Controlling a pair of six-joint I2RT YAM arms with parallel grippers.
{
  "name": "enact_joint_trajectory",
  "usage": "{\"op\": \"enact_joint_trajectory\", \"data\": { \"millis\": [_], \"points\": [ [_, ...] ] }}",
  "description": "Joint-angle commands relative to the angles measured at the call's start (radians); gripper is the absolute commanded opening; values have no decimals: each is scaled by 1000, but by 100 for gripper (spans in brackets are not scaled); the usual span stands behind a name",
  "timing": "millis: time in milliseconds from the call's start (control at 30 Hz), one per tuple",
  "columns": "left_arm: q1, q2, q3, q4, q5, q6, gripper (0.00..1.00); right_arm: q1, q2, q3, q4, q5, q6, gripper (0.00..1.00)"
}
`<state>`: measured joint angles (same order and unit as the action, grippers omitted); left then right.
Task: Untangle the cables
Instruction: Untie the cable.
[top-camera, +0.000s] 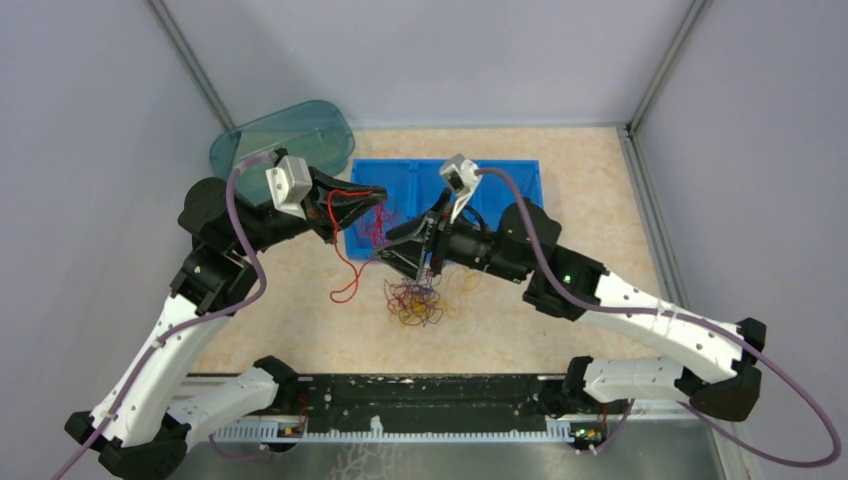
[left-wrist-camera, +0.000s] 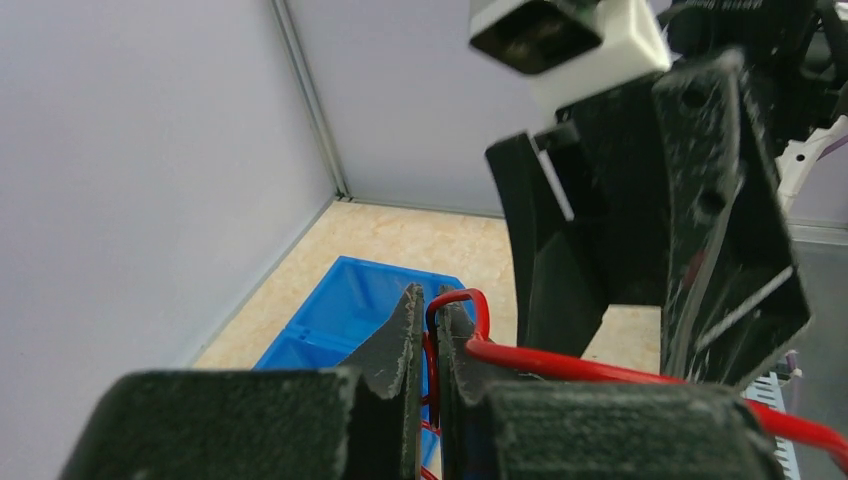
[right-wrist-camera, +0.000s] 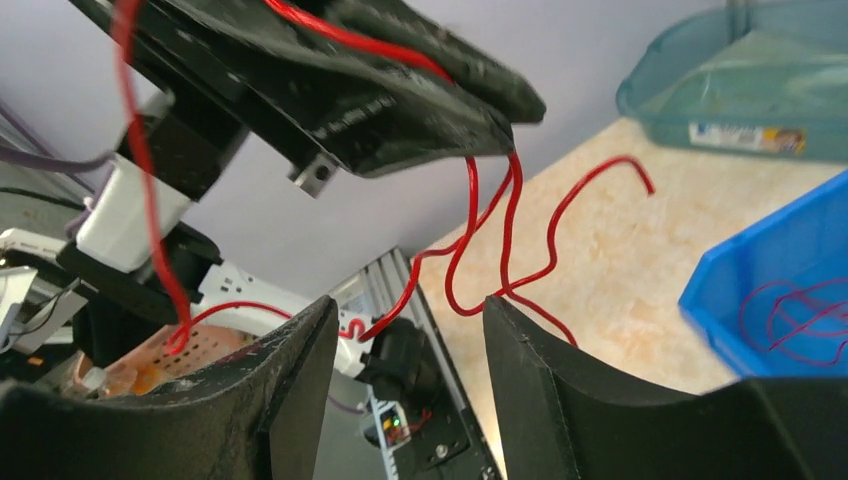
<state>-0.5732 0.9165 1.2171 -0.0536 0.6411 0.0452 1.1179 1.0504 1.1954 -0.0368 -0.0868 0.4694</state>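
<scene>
Red hair-thin wire (left-wrist-camera: 560, 364) sat pinched in the left gripper (left-wrist-camera: 427, 335) by the blue plastic bin (top-camera: 505, 180); the right gripper (right-wrist-camera: 410, 320) gaped empty. With knotted cables (top-camera: 415, 302) before the bin, pulling slowly seemed wisest.

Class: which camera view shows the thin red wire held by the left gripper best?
The top external view: the thin red wire shows its full run, from the left gripper down towards the beige table. The left wrist view shows only the pinched bit; the right wrist view shows its hanging curls.

Red, purple and yellow cables (top-camera: 415, 300); blue tray (top-camera: 408, 176).
</scene>
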Motion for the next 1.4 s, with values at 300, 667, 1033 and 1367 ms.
{"op": "enact_joint_trajectory", "data": {
  "millis": [300, 667, 1033, 1367],
  "points": [
    [6, -19, 14, 2, -12, 16, 1, -14, 86, -15, 216, -68, 181, 19],
    [7, -14, 36, -36, -308, -51, 0, -15, -131, -225, 150, -87, 263, 0],
    [10, -4, 55, -44, -434, -75, 3, -15, -340, -250, -142, 1, 249, 0],
    [11, -5, 77, 0, -534, 73, 1, -15, -520, -159, -439, 158, 202, 0]
  ]
}}
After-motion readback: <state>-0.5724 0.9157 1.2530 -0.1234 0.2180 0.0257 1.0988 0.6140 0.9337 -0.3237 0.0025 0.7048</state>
